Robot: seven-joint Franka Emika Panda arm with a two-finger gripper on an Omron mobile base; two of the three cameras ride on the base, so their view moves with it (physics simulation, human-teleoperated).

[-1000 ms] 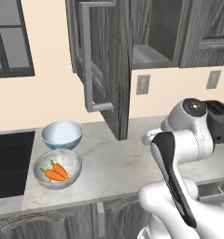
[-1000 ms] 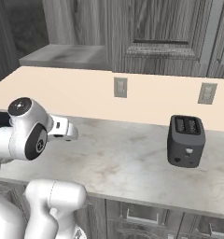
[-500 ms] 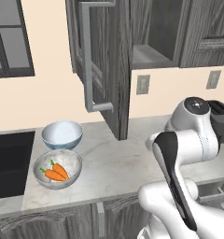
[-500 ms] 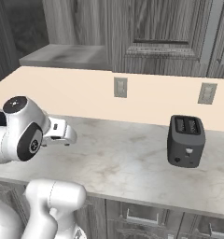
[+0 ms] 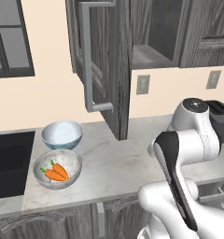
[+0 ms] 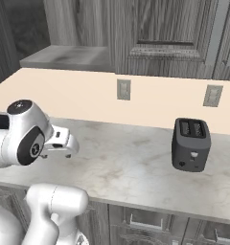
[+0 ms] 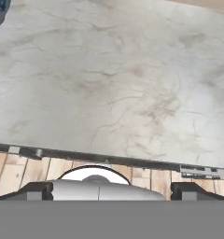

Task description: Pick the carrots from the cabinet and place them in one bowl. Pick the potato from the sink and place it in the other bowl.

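Two orange carrots (image 5: 55, 172) lie in the mottled grey bowl (image 5: 71, 161) on the counter at the left. Just behind it stands the smooth pale blue bowl (image 5: 62, 134), which holds nothing. Above them the dark cabinet (image 5: 109, 60) has its door swung open, the bar handle facing out. At the far left is the edge of the black sink (image 5: 9, 161); the potato is out of view. My gripper (image 6: 59, 152) hangs over bare counter well to the right of the bowls. In the hand view the gripper (image 7: 115, 192) is open, nothing between its tips.
A black toaster (image 6: 190, 143) stands on the marble counter (image 6: 131, 167) to the right of the arm and shows partly behind it (image 5: 220, 114). The open cabinet door juts out over the counter. Two wall outlets sit on the backsplash.
The arm has turned slightly and the hand has dipped a little over the counter. The bowls, the carrots and the cabinet door are where they were.
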